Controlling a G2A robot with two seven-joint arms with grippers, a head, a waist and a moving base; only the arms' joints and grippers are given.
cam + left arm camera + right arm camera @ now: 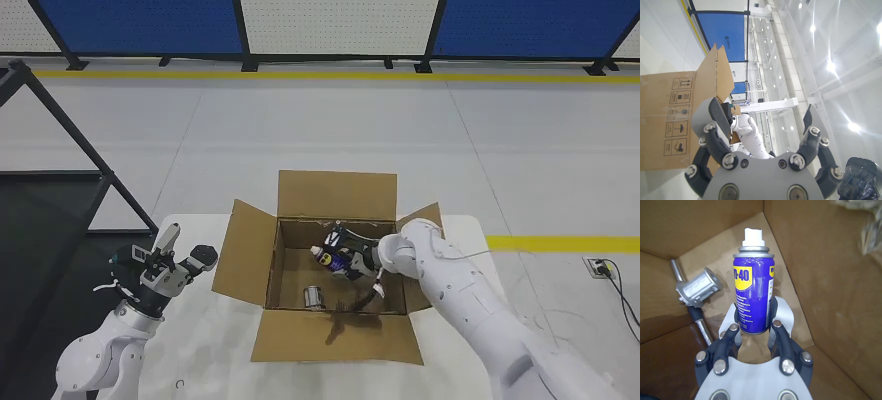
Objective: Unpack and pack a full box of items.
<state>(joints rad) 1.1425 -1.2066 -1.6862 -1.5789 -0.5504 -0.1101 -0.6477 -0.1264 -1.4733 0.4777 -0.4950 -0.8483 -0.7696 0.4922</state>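
An open cardboard box [295, 338] stands in the middle of the table, its side also seen in the left wrist view [664, 119]. Inside it my right gripper [755, 311] is shut on a blue spray can [753, 289] with a white nozzle, held above the box floor; the top view shows the can [331, 259] near the box's middle. A silver metal part [696, 289] on a rod lies on the box floor [314, 297]. My left gripper [762, 115] is open and empty, left of the box and pointing upward [185, 262].
The box flaps [240, 252] are spread outward on all sides. A crumpled clear wrapping [869, 228] shows at a box wall. White table surface [215, 345] lies left of the box, and a dark frame [60, 130] stands to the far left.
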